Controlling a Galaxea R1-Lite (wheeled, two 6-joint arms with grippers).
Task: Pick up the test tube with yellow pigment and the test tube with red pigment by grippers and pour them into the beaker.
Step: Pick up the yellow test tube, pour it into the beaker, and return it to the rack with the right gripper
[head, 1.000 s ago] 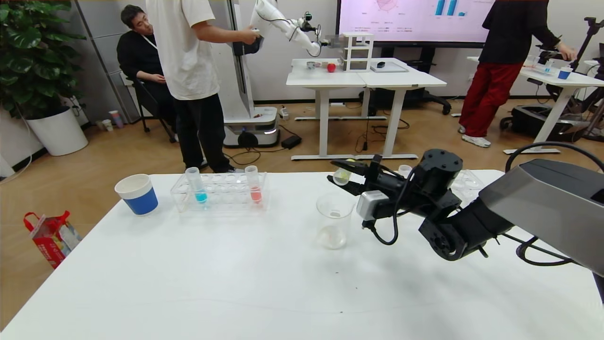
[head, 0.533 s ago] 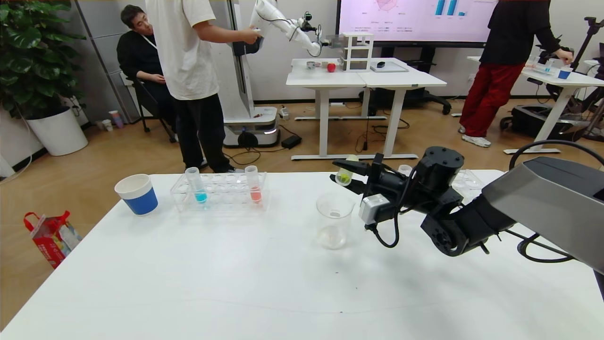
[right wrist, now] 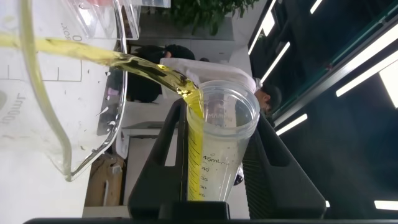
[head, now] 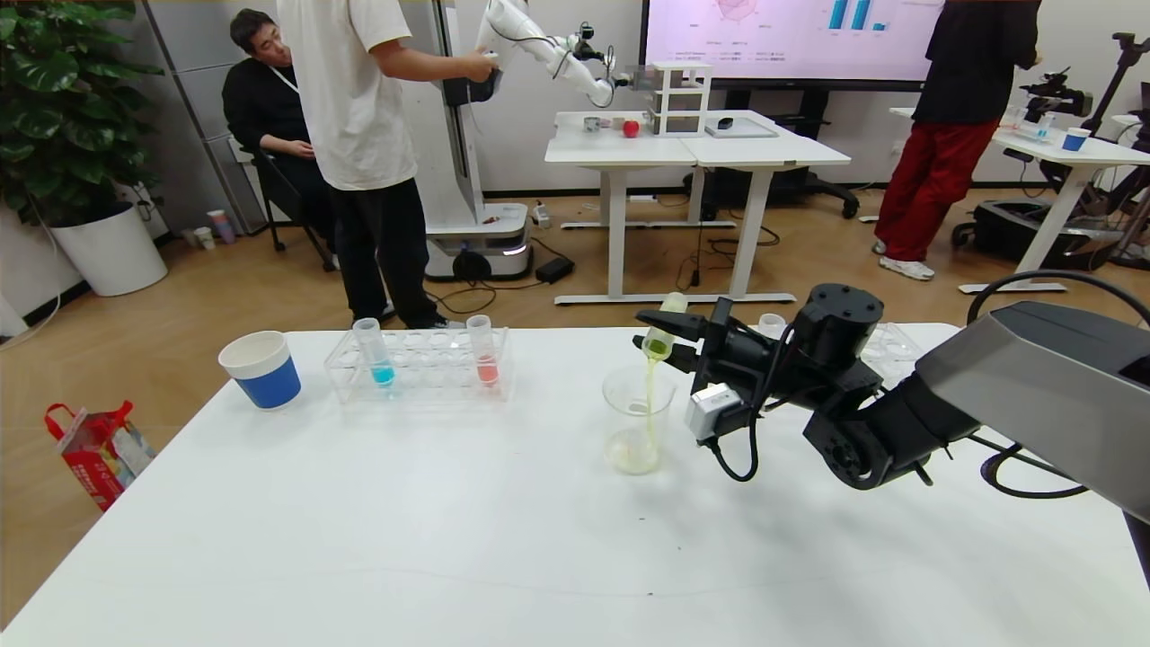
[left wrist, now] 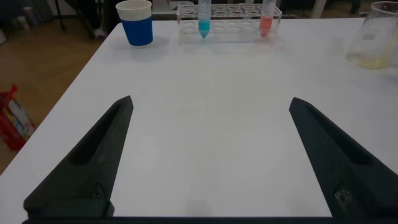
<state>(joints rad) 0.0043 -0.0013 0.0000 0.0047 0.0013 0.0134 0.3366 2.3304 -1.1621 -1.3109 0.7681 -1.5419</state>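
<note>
**A:** What was the right gripper (head: 669, 340) doing at that moment?

**B:** Its two black fingers were closed on the test tube with yellow pigment (head: 663, 334), tipped well past level so the wide rim pointed down over the beaker (head: 636, 422). In the right wrist view the tube (right wrist: 219, 146) sat squarely between the fingers (right wrist: 165, 149), and a thin yellow-green stream left its lip and ran inside the beaker's rim (right wrist: 118, 74).

**A:** Why hold it so high above the glass?

**B:** My guess — to keep the tube's rim clear of the beaker wall while the stream dropped near the middle of the mouth. A shallow yellow pool had gathered at the bottom, and liquid showed inside the tube, so I'd judge the pour only partly done.

**A:** And the other arm?

**B:** The left gripper (left wrist: 208, 155) hung low over bare table (head: 359, 539) with its fingers spread wide and nothing between them, well apart from the beaker. It did not appear in the head view.

**A:** Where was the red one?

**B:** The test tube with red pigment (head: 482, 352) stood upright in the clear rack (head: 422, 382), with a blue-liquid tube (head: 372, 352) further left in the same rack and a blue paper cup (head: 261, 368) beyond that — the left side, which probably suits the free arm for the second pour. The risk I'd flag was a thin stream wandering if the wrist rolled further.
</note>
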